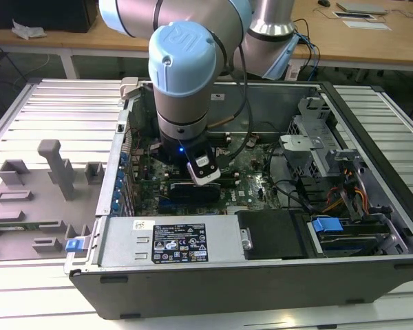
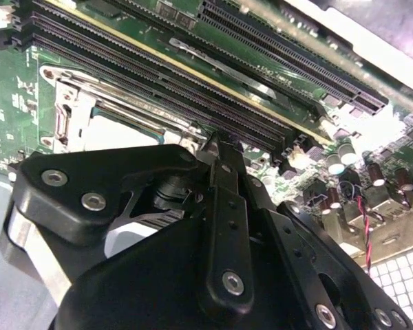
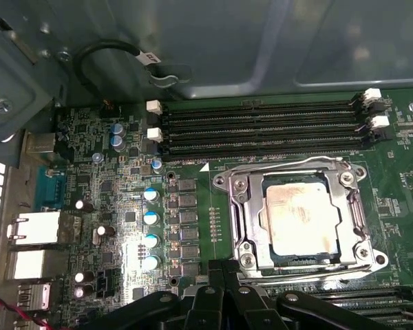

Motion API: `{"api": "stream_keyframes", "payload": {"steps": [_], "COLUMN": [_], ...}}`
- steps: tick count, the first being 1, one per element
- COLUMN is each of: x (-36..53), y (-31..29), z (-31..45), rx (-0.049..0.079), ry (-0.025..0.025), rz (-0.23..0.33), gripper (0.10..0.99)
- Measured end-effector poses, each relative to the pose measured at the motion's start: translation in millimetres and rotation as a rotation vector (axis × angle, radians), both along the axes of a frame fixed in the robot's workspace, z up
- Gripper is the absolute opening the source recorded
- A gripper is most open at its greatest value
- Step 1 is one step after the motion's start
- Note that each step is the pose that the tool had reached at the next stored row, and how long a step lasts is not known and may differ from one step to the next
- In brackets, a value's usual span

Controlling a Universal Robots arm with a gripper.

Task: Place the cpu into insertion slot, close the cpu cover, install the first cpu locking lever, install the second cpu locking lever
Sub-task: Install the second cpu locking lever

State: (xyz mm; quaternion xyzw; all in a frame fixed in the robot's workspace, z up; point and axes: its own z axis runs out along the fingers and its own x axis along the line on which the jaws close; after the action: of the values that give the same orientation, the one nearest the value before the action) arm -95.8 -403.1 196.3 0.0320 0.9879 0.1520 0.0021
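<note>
First wrist view showed the cpu [image 3: 305,218] seated under the closed cpu cover [image 3: 248,220], just beyond the gripper [image 3: 224,271], jaws together, empty.

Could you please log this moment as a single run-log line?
silver square cpu: seated in socket | grey metal cpu cover: closed over it | black gripper: beside socket edge | locking levers: state unclear

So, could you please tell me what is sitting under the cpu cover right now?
Through the window of the closed cpu cover, the cpu lies seated, silver top showing. The insertion slot's contacts beneath it are covered.
</note>
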Motion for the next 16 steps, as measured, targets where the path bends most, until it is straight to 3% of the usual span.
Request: {"api": "stream_keyframes", "payload": {"steps": [16], "x": [0.0], "y": [-0.1], "z": [-5.1], "rx": [-0.003], "ry": [0.0002], "rz": [0.000], "gripper": [0.106]}}
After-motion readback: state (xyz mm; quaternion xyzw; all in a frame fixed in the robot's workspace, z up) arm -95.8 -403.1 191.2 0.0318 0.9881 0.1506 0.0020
